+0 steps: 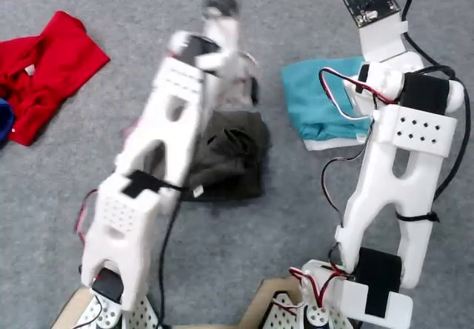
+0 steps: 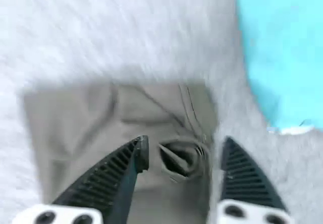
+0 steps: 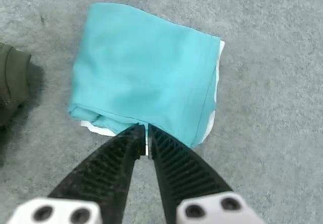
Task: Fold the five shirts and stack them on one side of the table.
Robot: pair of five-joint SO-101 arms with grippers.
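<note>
Folding of the olive shirt (image 2: 91,118) is judged in hand: a bunched fold lies well below the parted, empty jaws of the left gripper (image 2: 184,151). The folded teal shirt (image 3: 141,67) lies just beyond the tips of the right gripper (image 3: 147,131), which is pressed together.

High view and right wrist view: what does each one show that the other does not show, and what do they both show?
High view adds: the red shirt on the left, and the bodies of the left arm and the right arm. Right wrist view adds: the right gripper, fingers shut, over an edge of the teal shirt. Shared: the folded teal shirt and the dark olive shirt beside it.
</note>
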